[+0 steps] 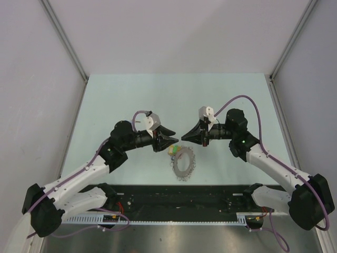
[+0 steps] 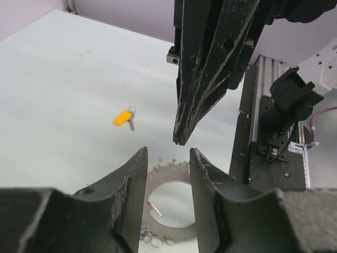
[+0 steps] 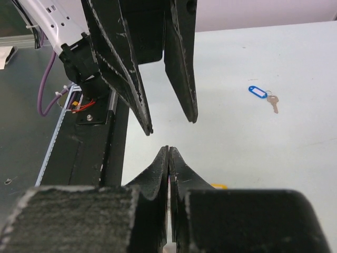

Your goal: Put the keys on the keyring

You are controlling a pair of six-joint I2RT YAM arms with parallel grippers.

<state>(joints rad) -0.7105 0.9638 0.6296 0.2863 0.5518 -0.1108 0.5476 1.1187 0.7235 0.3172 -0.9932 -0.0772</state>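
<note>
"So, what's the left end effector [image 2: 168,155] doing?"

"Released, fingers apart, hovering above the keyring [image 1: 182,163]. Facing it tip to tip, the right end effector [image 3: 168,149] is clenched tight."

"And where's the keyring?"

"Flat on the counter [image 1: 131,95], about midway across and nearer the near edge. The yellow-tagged key [image 2: 124,118] and the blue-tagged key [image 3: 260,92] lie loose on the counter, each apart from it."

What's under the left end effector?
The keyring, lying on the table, seen between the fingers of the open left end effector. Those fingers cover its sides.
</note>
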